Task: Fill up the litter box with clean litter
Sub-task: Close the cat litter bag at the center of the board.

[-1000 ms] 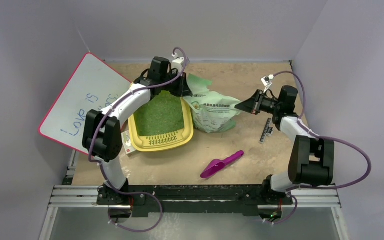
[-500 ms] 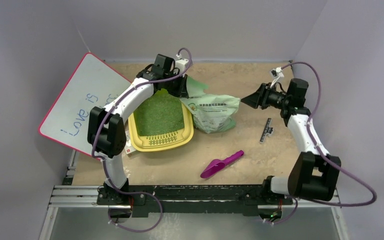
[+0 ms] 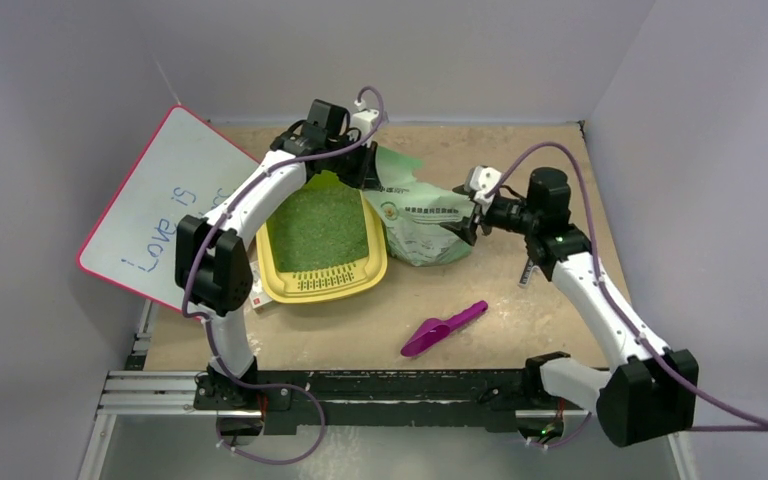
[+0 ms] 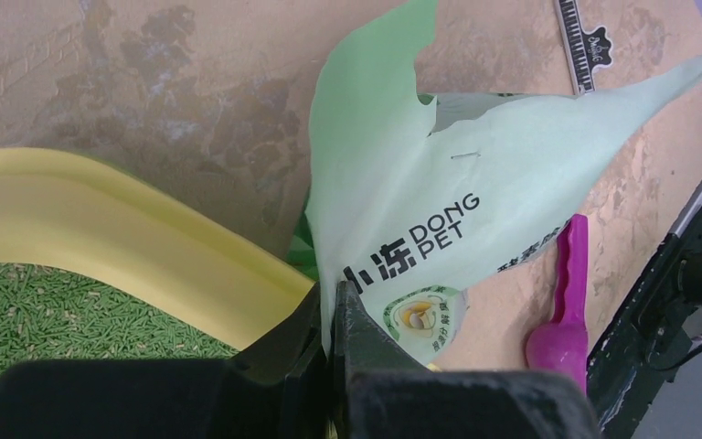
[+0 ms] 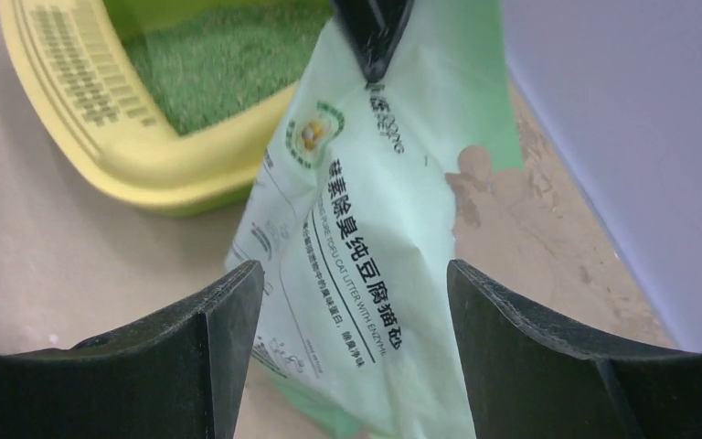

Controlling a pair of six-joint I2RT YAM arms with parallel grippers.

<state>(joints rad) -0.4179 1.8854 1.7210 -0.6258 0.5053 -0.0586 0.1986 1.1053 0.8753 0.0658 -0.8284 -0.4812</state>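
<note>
Here, left hand (image 4: 333, 311) pinching bag (image 4: 439, 210), litter box (image 4: 128, 238) just beside it

One yellow rectangular plastic litter box (image 3: 328, 285), with a single bed of fine green clean litter (image 3: 322, 228) inside. One pale green crinkled printed bag (image 3: 422, 225). One purple plastic scoop (image 3: 443, 328). One white board with a pink edge (image 3: 155, 205). One thin black ruler strip (image 4: 578, 37) (partly hidden under an arm from above). One small white card (image 3: 256, 290). Two white-and-black robot arms: left arm (image 3: 260, 195), right arm (image 3: 600, 300). Two purple cables (image 3: 372, 96), one per arm.
</note>
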